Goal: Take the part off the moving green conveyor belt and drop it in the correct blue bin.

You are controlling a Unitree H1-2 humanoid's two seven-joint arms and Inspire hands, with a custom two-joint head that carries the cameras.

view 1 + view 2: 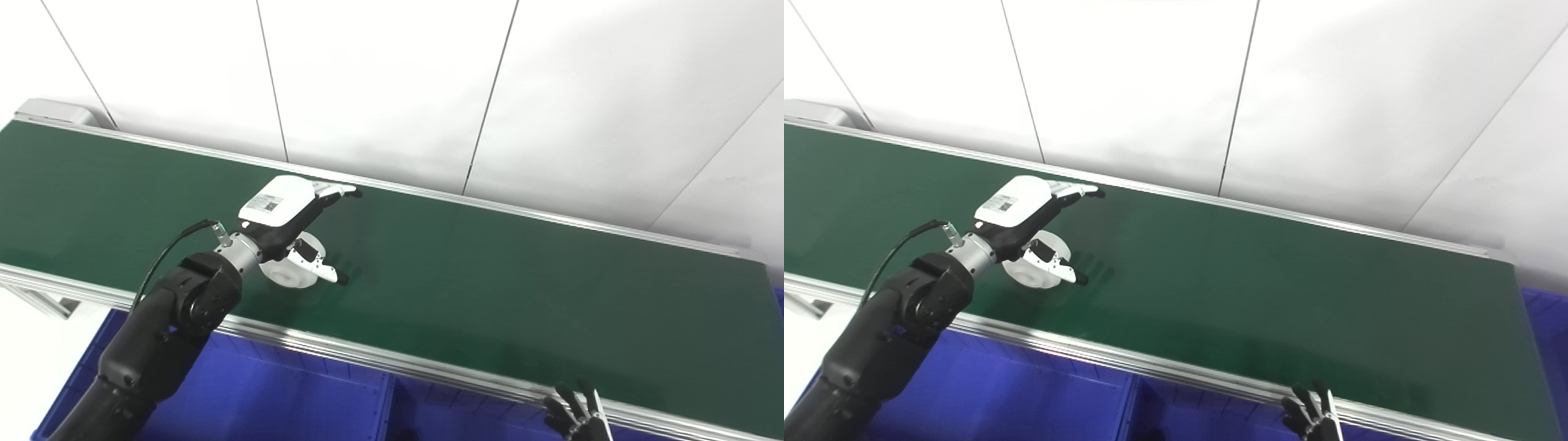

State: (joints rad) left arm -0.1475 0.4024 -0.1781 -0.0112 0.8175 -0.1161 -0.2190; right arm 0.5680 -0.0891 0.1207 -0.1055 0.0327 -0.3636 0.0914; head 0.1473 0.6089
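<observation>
On the left we see our left hand (288,229) reaching over the green belt (490,275), its fingers (337,191) stretched out straight and apart from the thumb (318,263), so the hand is wide and holds nothing. Under the palm lies the part (288,274): a white, round, thick, short cylinder-like piece with a smooth matte surface and what looks like a raised rim. It rests on the belt toward the near edge, partly hidden by the hand above it, and the thumb crosses in front of it; we cannot tell whether the thumb touches it. Below the belt's metal rail sit the blue bins (275,392), side by side, a dividing wall between them. Further right the belt runs bare and dark toward its far end. At the bottom right our right hand (579,413) only shows its fingertips near the rail; we cannot tell its state.
</observation>
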